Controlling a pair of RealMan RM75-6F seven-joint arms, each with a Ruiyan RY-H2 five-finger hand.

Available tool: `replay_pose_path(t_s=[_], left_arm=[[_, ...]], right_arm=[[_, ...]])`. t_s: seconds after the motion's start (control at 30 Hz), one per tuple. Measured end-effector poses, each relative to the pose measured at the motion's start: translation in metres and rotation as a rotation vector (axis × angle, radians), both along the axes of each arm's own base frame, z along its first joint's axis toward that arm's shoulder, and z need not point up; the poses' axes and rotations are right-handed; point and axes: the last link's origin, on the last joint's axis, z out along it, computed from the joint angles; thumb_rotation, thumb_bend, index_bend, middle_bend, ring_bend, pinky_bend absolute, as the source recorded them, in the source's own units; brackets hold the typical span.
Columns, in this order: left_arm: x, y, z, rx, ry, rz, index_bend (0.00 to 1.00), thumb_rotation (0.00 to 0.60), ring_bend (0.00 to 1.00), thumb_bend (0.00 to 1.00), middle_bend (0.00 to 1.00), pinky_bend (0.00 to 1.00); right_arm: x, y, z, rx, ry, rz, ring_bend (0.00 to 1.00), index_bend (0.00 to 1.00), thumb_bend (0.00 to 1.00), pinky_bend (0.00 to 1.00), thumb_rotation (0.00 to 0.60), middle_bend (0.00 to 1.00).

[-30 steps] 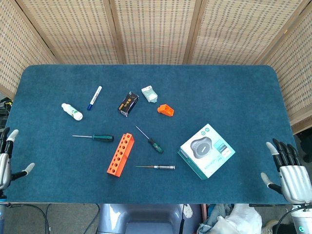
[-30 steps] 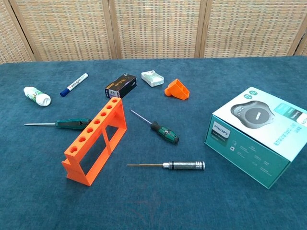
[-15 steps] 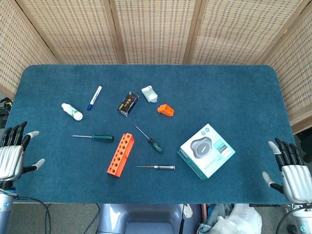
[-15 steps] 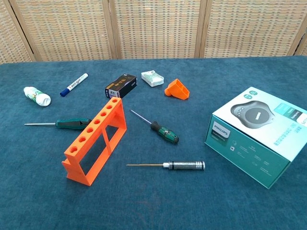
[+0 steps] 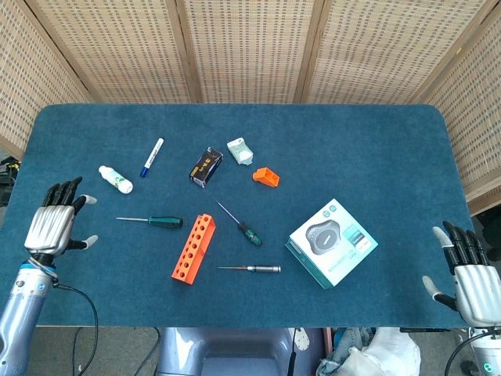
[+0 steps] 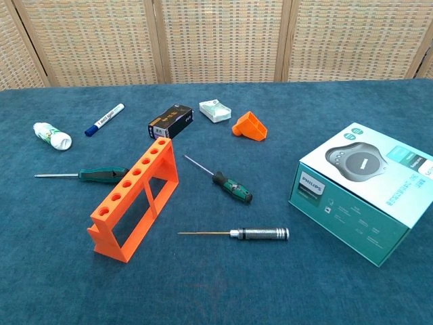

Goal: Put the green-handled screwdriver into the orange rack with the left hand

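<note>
My left hand (image 5: pixel 55 227) hovers spread and empty, left of the orange plastic rack (image 5: pixel 194 247) with its row of round holes, ready to reach. My right hand (image 5: pixel 470 274) idles spread, far right. The slim green-handled screwdriver (image 5: pixel 150 221) lies flat on the napped blue tabletop (image 5: pixel 352 149), just left of the rack's far end.

The left hand (image 5: pixel 55 225) is advancing from the near-left edge onto the tabletop (image 5: pixel 376 149), fingers (image 5: pixel 64 190) spread (holding nothing), closing toward the green-handled screwdriver (image 5: pixel 150 221). The right hand (image 5: pixel 470 276) is holding still.
</note>
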Motion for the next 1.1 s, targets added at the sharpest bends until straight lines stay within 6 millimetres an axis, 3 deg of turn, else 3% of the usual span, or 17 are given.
replay_pose_path(t_s=[0.27,0.67,1.1], left_arm=[[0.007,0.029,-0.023,-0.053,0.039,0.015,0.35,0.6,0.0,0.18,0.0,0.0],[0.019,0.056,-0.066,-0.128,0.102,0.024,0.37,0.6,0.0,0.19,0.0,0.0],[0.033,0.065,-0.098,-0.169,0.143,0.022,0.39,0.6,0.0,0.2,0.0,0.0]], right_arm=[[-0.001,0.0,0.001,0.0,-0.005,-0.005,0.0,0.0,0.26,0.0,0.6,0.0],[-0.003,-0.001,0.004,-0.005,-0.022,-0.014,0.0,0.0,0.26,0.0,0.6,0.0],[-0.006,-0.001,0.006,-0.005,-0.037,-0.019,0.0,0.0,0.26,0.0,0.6,0.0]])
